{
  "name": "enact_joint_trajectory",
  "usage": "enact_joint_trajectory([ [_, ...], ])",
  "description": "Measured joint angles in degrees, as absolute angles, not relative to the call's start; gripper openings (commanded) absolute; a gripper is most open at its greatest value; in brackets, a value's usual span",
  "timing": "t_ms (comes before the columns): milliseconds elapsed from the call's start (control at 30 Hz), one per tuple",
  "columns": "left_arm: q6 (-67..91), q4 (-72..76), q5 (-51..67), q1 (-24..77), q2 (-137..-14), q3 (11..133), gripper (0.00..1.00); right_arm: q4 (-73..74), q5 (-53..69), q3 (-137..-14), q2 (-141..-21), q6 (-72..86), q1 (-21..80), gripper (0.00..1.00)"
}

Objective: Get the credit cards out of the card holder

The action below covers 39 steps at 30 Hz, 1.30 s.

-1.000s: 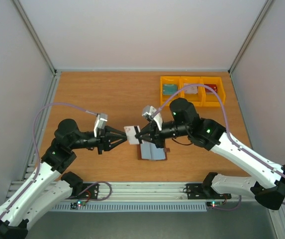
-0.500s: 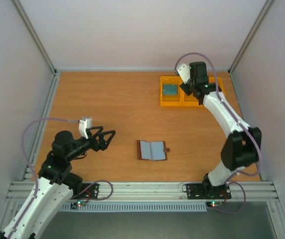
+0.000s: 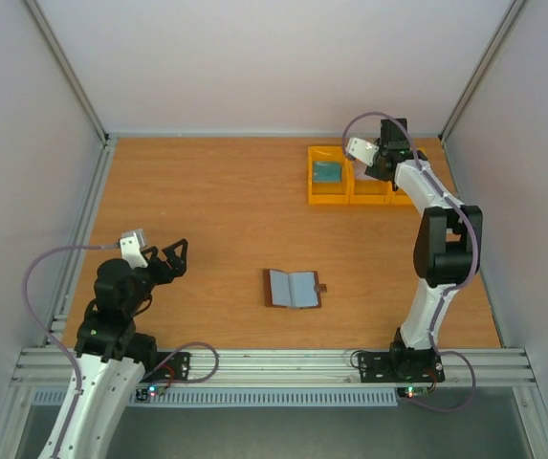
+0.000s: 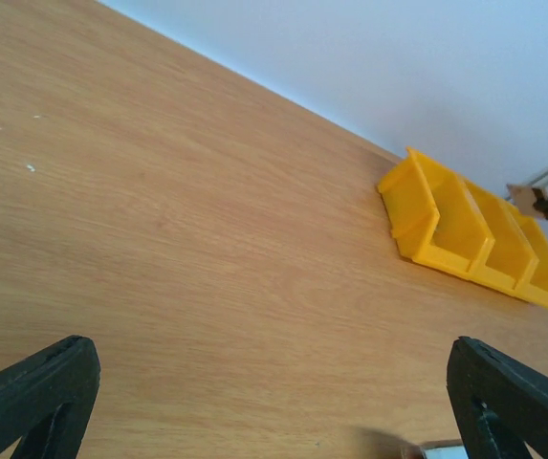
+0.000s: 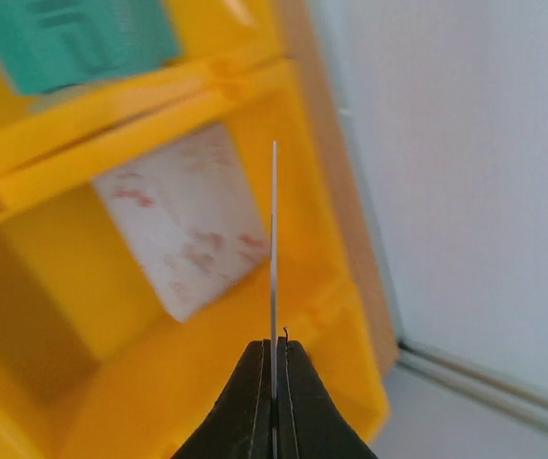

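Observation:
The brown card holder lies open on the table with its blue-grey lining up; one corner of it shows in the left wrist view. My right gripper is shut on a thin whitish credit card, seen edge-on, held above the yellow bins. Below it a whitish card with red marks lies in one bin and a teal card in the bin beside it. From above, that gripper hangs over the bins. My left gripper is open and holds nothing, far left of the holder; one of its fingers frames bare table.
The row of three yellow bins stands at the back right, with the teal card in its left bin. White walls and metal rails border the table. The bins also show far off in the left wrist view.
Both grippers were at the holder, holding the whitish card. My left gripper let go, opened and drew back to the left. The right arm carried the card to the bins.

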State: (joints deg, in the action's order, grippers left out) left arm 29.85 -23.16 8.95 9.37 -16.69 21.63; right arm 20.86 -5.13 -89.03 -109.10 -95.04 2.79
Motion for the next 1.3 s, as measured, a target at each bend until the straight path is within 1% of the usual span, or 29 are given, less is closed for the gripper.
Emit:
enact_joint_trajectory([
  [100,30.04,-23.33,8.75,8.25,-16.69,21.54,0.99,23.92,-2.13,-89.82,-112.73,-99.98,2.79,0.01],
  [267,30.35,-23.38,8.75,7.09,-17.21,21.17,0.99,25.34,-2.50,-94.11,-119.11,-103.83,2.90,0.01],
  [367,30.65,-23.29,8.88,6.94,-17.76,20.88,0.99,25.08,-3.36,-95.81,-120.90,-104.75,2.50,0.01],
  [633,31.31,-23.27,9.63,6.81,-18.87,20.49,0.99,22.63,-6.20,-95.83,-124.20,-106.21,2.79,0.01],
  [700,31.33,-23.22,9.65,6.81,-19.00,20.49,0.99,22.06,-6.66,-96.44,-124.75,-106.19,2.81,0.03],
  [833,31.35,-23.11,9.80,6.81,-19.64,20.49,0.99,21.67,-6.90,-98.83,-126.23,-106.15,2.79,0.14],
  [867,31.35,-23.11,9.85,6.81,-19.79,20.49,0.99,21.65,-6.90,-99.13,-126.48,-106.10,2.79,0.20],
  [1000,31.35,-22.96,10.04,6.81,-20.27,20.49,0.99,21.45,-7.03,-99.31,-126.93,-106.17,2.79,0.52],
  [1033,31.35,-22.98,10.04,6.81,-20.32,20.47,0.99,21.47,-7.09,-99.31,-127.00,-106.34,2.79,0.57],
  [1133,31.35,-22.94,10.07,6.79,-20.32,20.47,0.99,21.78,-7.16,-99.31,-127.02,-106.50,2.81,0.67],
  [1200,31.35,-22.94,10.11,6.76,-20.32,20.47,0.99,22.17,-7.09,-99.31,-127.02,-106.52,2.85,0.71],
  [1267,31.35,-22.94,10.24,6.76,-20.32,20.47,0.99,22.72,-7.07,-99.31,-127.00,-106.59,2.85,0.74],
  [1300,31.35,-22.92,10.28,6.76,-20.32,20.47,0.99,23.05,-7.03,-99.31,-126.96,-106.67,2.85,0.77],
])
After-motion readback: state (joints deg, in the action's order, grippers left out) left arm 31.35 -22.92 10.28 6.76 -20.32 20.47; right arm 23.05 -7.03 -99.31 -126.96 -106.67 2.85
